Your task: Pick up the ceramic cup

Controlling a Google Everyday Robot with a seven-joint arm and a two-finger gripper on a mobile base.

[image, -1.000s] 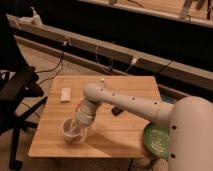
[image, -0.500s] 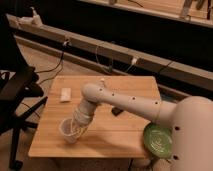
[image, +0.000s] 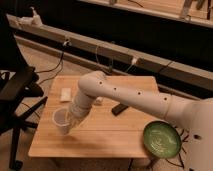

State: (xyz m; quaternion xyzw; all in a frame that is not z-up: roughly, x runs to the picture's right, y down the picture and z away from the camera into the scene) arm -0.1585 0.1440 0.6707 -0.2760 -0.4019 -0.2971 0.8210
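The ceramic cup (image: 61, 121) is small, white and round, near the front left of the wooden table (image: 110, 137). My gripper (image: 73, 121) comes down from the white arm (image: 130, 95) and sits at the cup's right rim. It appears closed on the cup wall. The cup looks slightly tilted and raised well off the tabletop.
A green plate (image: 161, 138) sits at the table's front right corner. A flat white block (image: 65, 94) lies behind the cup, and a black bar (image: 120, 108) lies at the table's middle. A black office chair (image: 15, 95) stands left of the table. Cables run along the back ledge.
The gripper and the cup have moved together a little to the left and well upward. The block, the plate and the black bar have not moved.
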